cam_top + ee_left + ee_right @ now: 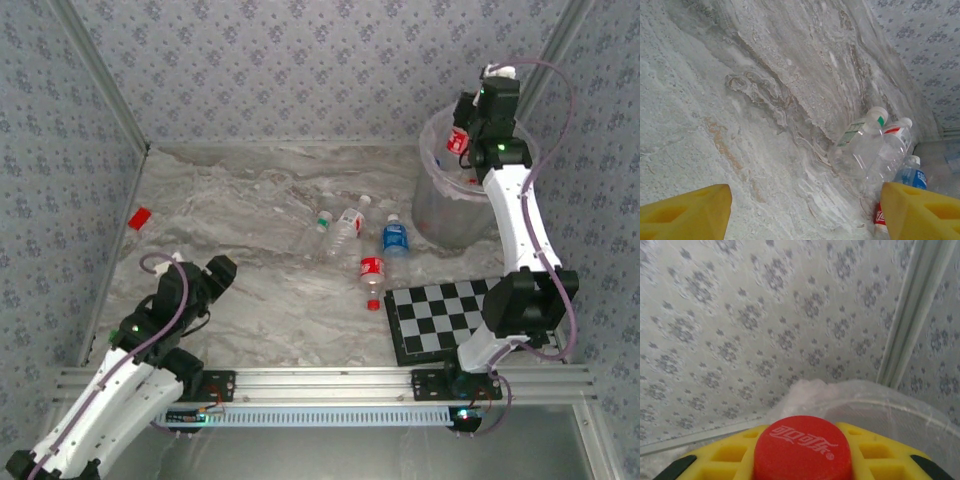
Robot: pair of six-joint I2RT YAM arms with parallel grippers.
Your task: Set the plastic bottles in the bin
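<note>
the right claw (463,134) was shut tight on a red-capped bottle (801,449), with the bin (440,215) just below it. that one looked nearly done. the left claw (803,212) was wide open and held nothing. four more bottles (345,228) lay on the table (250,200), ahead of it and to its right, not picked up yet. i could not tell what was inside the bin.

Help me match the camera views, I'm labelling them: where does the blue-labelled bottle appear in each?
Top external: the blue-labelled bottle lies mid-table, left of the bin.
Left wrist: lower right, beside the red-marked bottle.
Shared landmark: the green-marked bottle, left of it in both.
</note>
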